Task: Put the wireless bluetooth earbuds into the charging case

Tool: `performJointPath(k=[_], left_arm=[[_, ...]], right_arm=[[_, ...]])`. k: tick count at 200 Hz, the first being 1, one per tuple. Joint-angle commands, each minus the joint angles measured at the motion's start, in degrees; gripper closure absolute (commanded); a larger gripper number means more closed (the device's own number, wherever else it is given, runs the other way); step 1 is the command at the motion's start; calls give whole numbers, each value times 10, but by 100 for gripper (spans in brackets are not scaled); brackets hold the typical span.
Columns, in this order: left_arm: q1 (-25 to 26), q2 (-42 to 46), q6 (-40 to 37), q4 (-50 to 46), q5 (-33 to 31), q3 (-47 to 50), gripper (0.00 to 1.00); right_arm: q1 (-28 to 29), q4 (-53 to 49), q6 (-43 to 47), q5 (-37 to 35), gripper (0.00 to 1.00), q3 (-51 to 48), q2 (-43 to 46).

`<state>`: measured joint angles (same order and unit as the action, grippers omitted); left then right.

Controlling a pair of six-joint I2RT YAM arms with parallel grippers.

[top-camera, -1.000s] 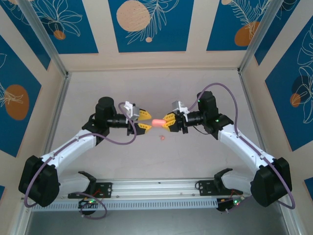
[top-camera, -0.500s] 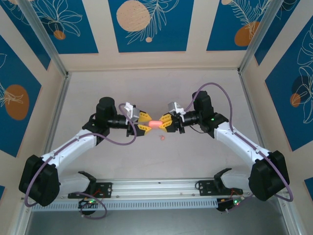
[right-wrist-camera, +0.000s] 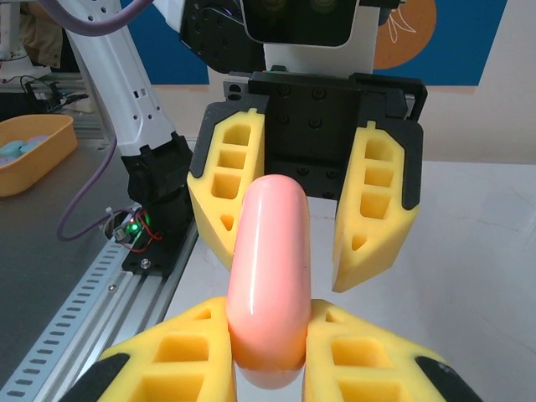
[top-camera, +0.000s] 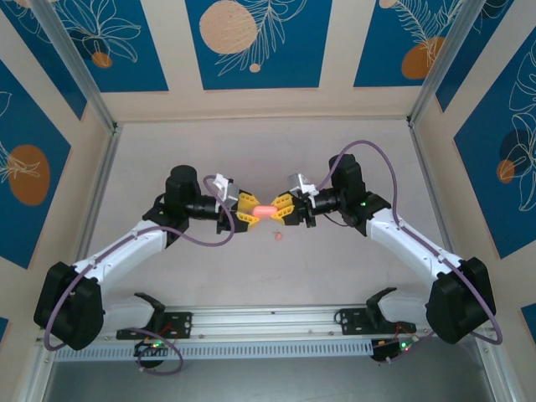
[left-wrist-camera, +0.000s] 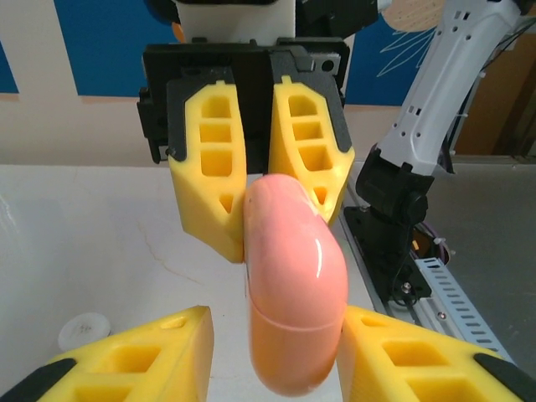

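Note:
The coral-pink charging case [top-camera: 267,211] hangs in mid-air above the table's middle, lid closed, between both grippers. My right gripper [top-camera: 281,209] is shut on one end of the case [right-wrist-camera: 268,268]; its yellow fingers [right-wrist-camera: 188,352] press both sides. My left gripper [top-camera: 254,211] is open around the other end [left-wrist-camera: 293,285]: one finger [left-wrist-camera: 402,352] touches the case, while a gap separates the other [left-wrist-camera: 142,352] from it. A tiny pinkish earbud [top-camera: 277,235] lies on the table just below the case. I cannot make out a second earbud.
A white round disc [left-wrist-camera: 84,329] lies on the table under the left gripper. A metal rail [top-camera: 268,322] runs along the near edge. Off the table, a peach bowl [right-wrist-camera: 33,151] sits to the left in the right wrist view. Walls close in three sides.
The right arm has carried the case a little left, in between the left gripper's fingers. The left gripper has closed a little, and the two grippers now stand tip to tip.

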<state>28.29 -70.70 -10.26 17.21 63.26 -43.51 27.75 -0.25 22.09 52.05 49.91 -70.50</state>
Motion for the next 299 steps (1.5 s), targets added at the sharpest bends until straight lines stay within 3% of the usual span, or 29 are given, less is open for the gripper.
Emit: performJointPath(k=[1,92,119,141,224,299], left_arm=[[3,-7,29,43,38,-1,60],[3,-8,31,40,37,2,81],[3,1,11,22,24,2,82],[3,6,-5,-1,22,-3,82],[3,14,-37,-41,2,1,82],[3,22,-12,4,-16,23,83]], right_arm=[[6,5,-2,18,82,20,-7],[9,3,-4,7,79,27,-12],[9,2,-31,-2,64,36,-22],[9,2,-56,-13,59,48,-37],[-16,56,-113,-31,57,55,-51],[-24,54,-123,-39,57,50,-53]])
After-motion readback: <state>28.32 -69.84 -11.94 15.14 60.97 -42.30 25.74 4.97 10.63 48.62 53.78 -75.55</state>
